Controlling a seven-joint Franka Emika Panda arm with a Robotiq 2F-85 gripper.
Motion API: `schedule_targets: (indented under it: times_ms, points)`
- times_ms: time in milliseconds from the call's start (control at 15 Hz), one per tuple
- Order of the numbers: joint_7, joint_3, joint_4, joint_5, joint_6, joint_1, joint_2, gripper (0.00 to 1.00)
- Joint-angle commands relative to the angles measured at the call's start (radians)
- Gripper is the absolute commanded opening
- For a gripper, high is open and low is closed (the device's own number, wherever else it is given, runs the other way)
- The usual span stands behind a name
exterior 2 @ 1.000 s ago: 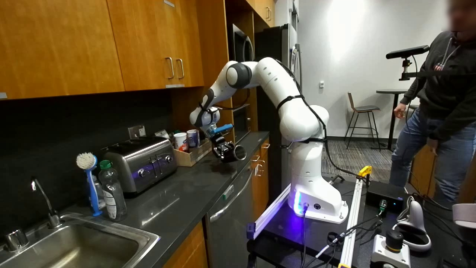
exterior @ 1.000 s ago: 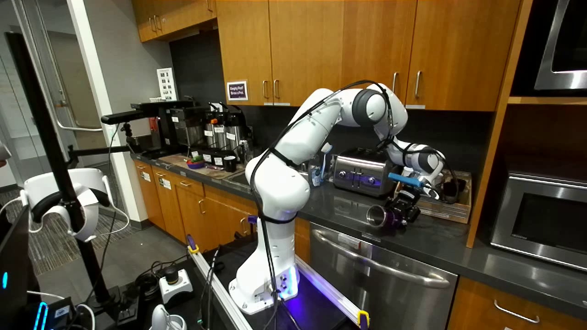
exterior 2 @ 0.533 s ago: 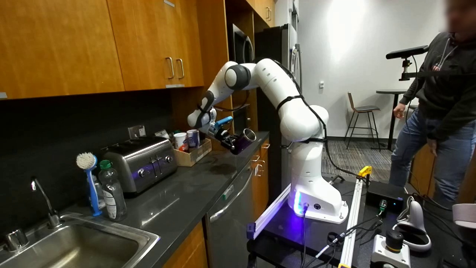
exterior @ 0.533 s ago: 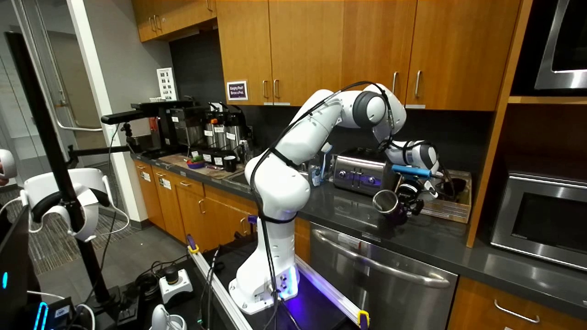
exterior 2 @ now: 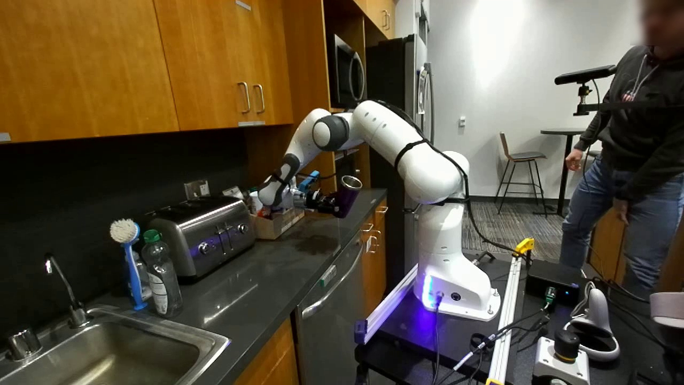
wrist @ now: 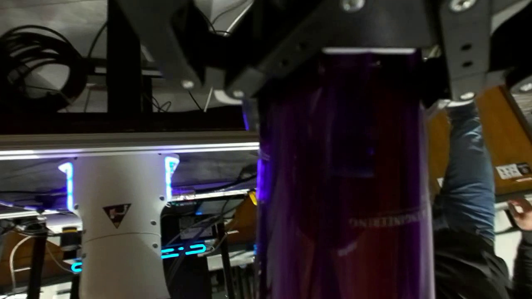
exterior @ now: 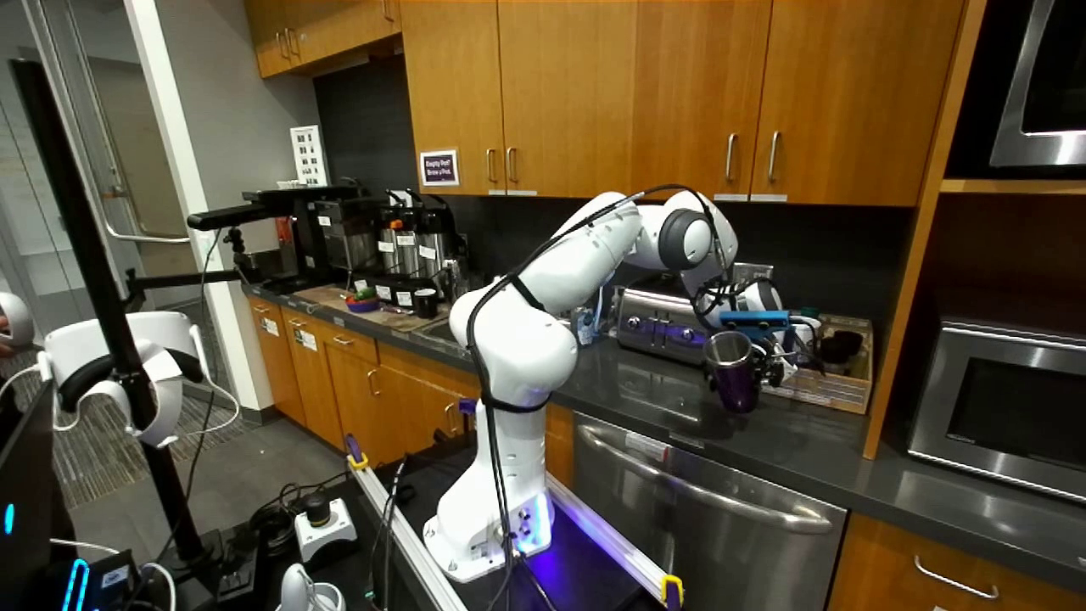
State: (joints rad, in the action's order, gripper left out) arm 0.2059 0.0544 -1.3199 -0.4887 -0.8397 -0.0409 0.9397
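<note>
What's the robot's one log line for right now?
gripper: holding purple tumbler | tumbler: tilted, mouth up, off counter | nearby: toaster, open box

Wrist view dim, slightly blurred; glare on countertop (exterior 2: 267, 280).

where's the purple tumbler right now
The purple tumbler is gripped in the end effector, raised off the dark counter. In an exterior view it shows right of centre, between the toaster and the open box.

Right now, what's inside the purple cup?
Inside the purple cup, silvery inner wall shows near the top; the bottom is hidden, so any contents there cannot be seen.
</note>
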Motion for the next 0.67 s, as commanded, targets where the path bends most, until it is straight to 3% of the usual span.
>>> schedule_targets:
  times_ms: [0,67,133,600]
  points:
    - [0.054,-0.005,0.115,-0.114,0.1,0.016,0.085,0.56]
    - [0.069,-0.008,0.125,-0.15,0.103,0.019,0.097,0.83]
    - [0.074,-0.01,0.139,-0.167,0.114,0.017,0.107,0.58]
    - [0.133,-0.023,0.198,-0.27,0.134,0.012,0.144,0.57]
